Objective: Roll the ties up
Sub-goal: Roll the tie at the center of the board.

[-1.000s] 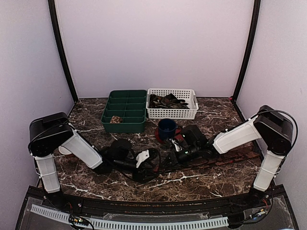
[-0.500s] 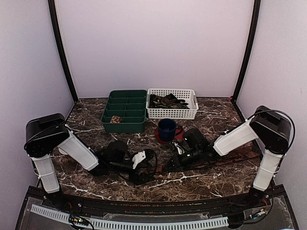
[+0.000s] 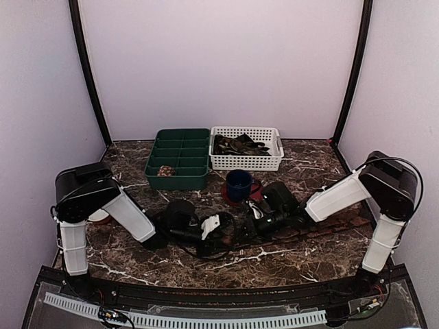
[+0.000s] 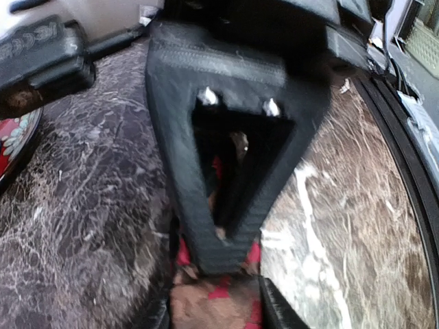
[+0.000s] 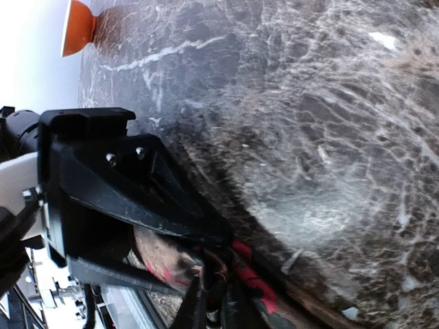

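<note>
Left tool shifted right, pinching tie

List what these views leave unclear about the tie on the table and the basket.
Top view: end of the tie, hidden under the left gripper and right gripper.
Left wrist view: tie blurred, cut off by the bottom edge.
Top view: ties in the white basket, too small to count.

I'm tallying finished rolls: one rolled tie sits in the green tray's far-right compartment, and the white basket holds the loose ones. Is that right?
Not quite. The top external view shows the rolled tie in the near-left compartment of the green tray, not the far-right one. The white basket does hold the loose ties.
</note>
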`<state>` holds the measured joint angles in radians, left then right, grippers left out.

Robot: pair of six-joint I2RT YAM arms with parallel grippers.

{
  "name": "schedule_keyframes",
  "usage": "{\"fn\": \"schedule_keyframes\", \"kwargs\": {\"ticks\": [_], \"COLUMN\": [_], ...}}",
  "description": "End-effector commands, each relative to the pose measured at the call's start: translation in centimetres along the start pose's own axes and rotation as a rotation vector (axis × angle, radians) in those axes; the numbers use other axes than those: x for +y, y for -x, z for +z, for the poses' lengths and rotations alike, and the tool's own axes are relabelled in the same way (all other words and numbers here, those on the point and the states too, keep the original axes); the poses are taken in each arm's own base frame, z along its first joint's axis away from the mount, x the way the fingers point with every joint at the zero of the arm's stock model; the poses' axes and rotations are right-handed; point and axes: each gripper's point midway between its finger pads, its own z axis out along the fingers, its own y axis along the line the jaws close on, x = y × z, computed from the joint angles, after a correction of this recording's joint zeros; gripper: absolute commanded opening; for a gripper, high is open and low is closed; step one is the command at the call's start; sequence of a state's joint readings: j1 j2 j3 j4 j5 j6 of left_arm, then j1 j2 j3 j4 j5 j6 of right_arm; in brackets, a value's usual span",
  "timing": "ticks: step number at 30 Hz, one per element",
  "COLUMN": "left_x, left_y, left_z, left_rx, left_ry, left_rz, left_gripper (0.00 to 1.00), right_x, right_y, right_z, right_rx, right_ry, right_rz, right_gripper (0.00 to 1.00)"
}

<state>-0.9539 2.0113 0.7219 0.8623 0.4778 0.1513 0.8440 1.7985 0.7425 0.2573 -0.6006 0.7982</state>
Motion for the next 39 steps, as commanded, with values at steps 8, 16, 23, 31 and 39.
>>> {"fn": "schedule_keyframes", "kwargs": {"ticks": [8, 16, 23, 31, 39], "left_x": [-1.5, -1.2, -1.3, -1.1, 1.0], "left_y": [-3.7, -3.0, -1.9, -2.3, -4.8], "left_z": [-1.8, -2.3, -4.3, -1.6, -3.0], "left_rx": [0.126, 0.099, 0.037, 0.107, 0.198], "left_ry": [-0.028, -0.001, 0.029, 0.056, 0.157], "left_rz": [-0.045, -0.058, -0.044, 0.016, 0.005], "left_gripper": [0.28, 0.46, 0.66, 0.71, 0.35], "right_x": [2.9, 1.5, 0.3, 0.6, 1.5], "right_y": [0.6, -0.3, -1.3, -0.9, 0.0], "right_z": [0.1, 0.8, 0.6, 0.7, 0.7], "right_rx": [0.014, 0.047, 0.049, 0.038, 0.026], "right_ry": [0.072, 0.031, 0.004, 0.006, -0.006], "right_rz": [-0.056, -0.046, -0.030, -0.043, -0.082], "right_gripper": [0.04, 0.00, 0.00, 0.00, 0.00]}}
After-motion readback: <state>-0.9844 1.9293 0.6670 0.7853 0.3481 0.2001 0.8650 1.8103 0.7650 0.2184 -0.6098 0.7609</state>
